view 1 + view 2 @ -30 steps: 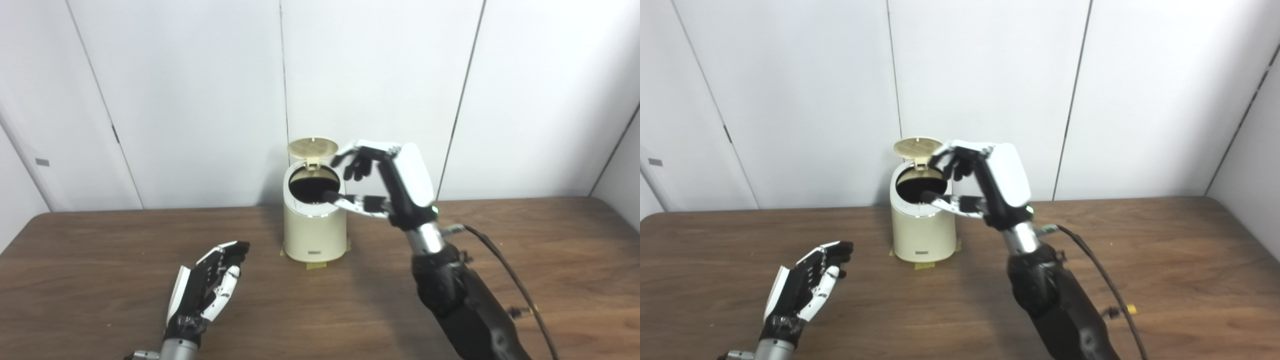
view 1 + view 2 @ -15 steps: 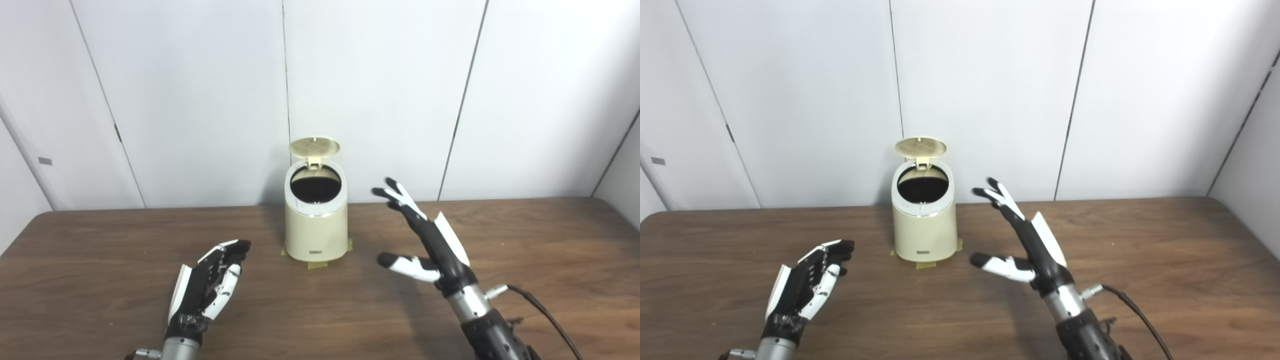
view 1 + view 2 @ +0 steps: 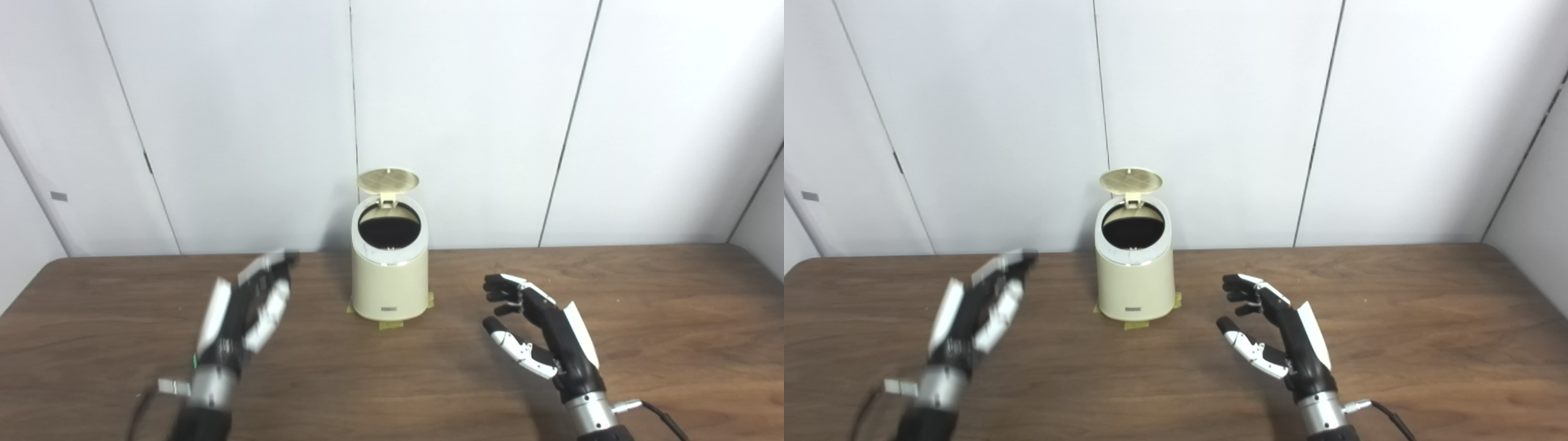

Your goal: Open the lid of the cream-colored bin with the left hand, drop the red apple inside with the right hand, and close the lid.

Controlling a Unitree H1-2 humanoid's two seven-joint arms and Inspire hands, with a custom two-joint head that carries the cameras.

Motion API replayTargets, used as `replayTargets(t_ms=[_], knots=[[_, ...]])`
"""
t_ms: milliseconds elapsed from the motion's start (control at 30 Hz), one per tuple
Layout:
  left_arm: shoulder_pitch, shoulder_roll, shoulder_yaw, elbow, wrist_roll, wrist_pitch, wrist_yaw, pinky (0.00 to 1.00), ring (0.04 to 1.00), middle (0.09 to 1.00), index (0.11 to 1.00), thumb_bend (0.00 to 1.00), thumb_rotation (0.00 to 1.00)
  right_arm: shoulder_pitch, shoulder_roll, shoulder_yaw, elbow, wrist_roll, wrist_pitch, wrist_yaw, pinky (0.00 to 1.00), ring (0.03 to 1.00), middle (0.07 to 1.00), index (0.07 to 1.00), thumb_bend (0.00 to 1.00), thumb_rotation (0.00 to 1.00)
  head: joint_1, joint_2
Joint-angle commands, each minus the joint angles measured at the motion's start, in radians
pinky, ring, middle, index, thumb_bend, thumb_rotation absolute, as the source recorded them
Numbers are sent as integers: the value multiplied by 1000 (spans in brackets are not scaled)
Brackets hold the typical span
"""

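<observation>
White wall panels back a dark wooden table (image 3: 643,294), and we note the cream-colored bin (image 3: 389,278) standing upright at the table's far middle, close to the wall, on small patches of yellowish tape (image 3: 391,324) that show at its base. Its round lid (image 3: 388,179) is swung up on the rear hinge, leaving the dark mouth uncovered. We see no red apple on the table or in either hand; the bin's inside is too dark to tell what it holds. Our left hand (image 3: 248,309) is raised above the table to the left of the bin, well apart from it, blurred, fingers stretched out side by side and gripping nothing. Our right hand (image 3: 545,334) sits low over the table to the right of the bin, palm facing left, fingers (image 3: 503,288) loosely curled and spread from the thumb (image 3: 514,349), holding nothing.
</observation>
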Motion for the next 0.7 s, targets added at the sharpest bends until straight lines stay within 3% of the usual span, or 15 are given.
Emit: replayTargets(t_ms=[0, 100, 267, 400, 667], knots=[[-136, 10, -11, -42, 32, 31, -13, 820, 845, 820, 801, 458, 943, -37, 8, -11, -1, -4, -64, -25, 592, 685, 709, 707, 200, 339, -1, 1], [-227, 23, -43, -76, 96, 113, -46, 894, 887, 843, 826, 546, 969, -37, 8, -13, 1, -17, -70, -31, 588, 682, 707, 704, 196, 341, 4, 1], [-373, 72, -137, -121, 281, 266, -160, 910, 948, 913, 880, 721, 1000, -37, -4, -9, 11, -94, -83, -50, 582, 686, 709, 710, 201, 433, 9, 0], [-461, 87, -189, -80, 354, 307, -222, 990, 994, 934, 898, 782, 1000, -39, -5, -3, 21, -132, -99, -74, 567, 676, 698, 697, 212, 461, 11, -3], [-554, 80, -247, -7, 413, 327, -265, 1000, 971, 895, 866, 785, 988, -35, -3, -1, 16, -142, -91, -75, 567, 679, 698, 696, 223, 502, 15, -3]])
